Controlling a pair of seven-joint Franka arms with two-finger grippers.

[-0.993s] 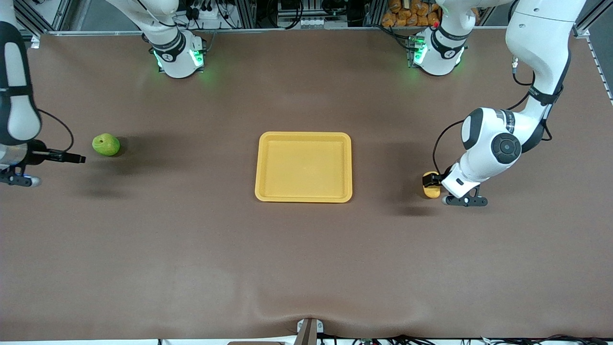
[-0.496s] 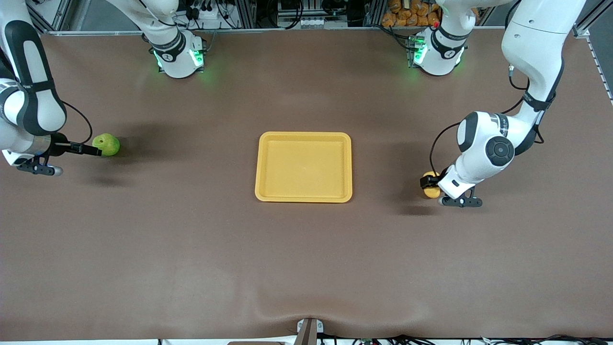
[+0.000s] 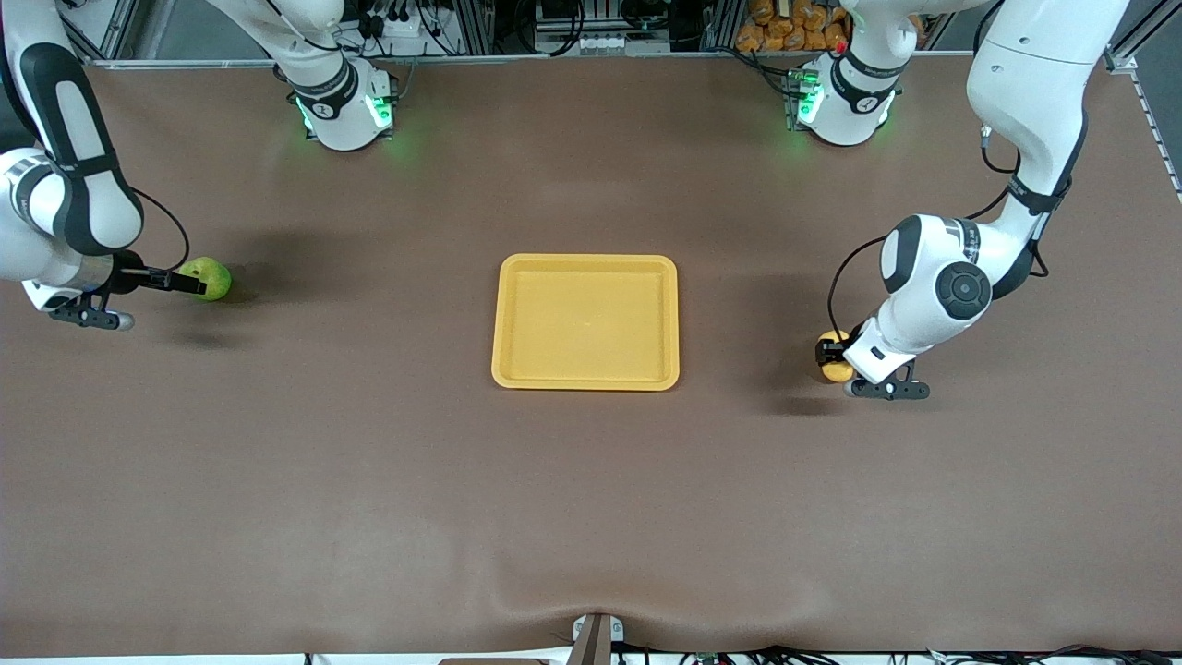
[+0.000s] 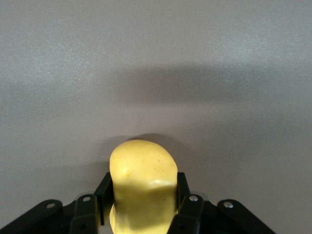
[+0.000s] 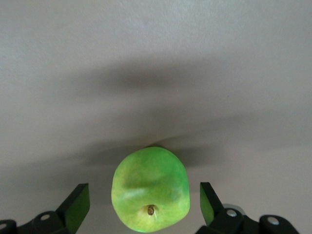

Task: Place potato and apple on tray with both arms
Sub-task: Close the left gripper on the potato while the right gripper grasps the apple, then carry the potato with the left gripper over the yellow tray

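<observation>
The yellow-orange tray (image 3: pixel 585 268) lies in the middle of the table with nothing in it. The potato (image 3: pixel 837 371) (image 4: pixel 142 181) rests on the table toward the left arm's end, and my left gripper (image 3: pixel 831 356) (image 4: pixel 141 195) is shut on it, both pads pressed against its sides. The green apple (image 3: pixel 212 277) (image 5: pixel 150 189) lies on the table toward the right arm's end. My right gripper (image 3: pixel 196 283) (image 5: pixel 145 201) is open above it, not yet down around the fruit.
The brown tabletop (image 3: pixel 591 499) spreads wide around the tray. Both arm bases (image 3: pixel 342 111) (image 3: pixel 845 106) stand at the table's edge farthest from the front camera, lit green. A small bracket (image 3: pixel 596 637) sits at the nearest edge.
My left gripper closed on the potato. My right gripper moved in toward the apple until its open fingers are just above it.
</observation>
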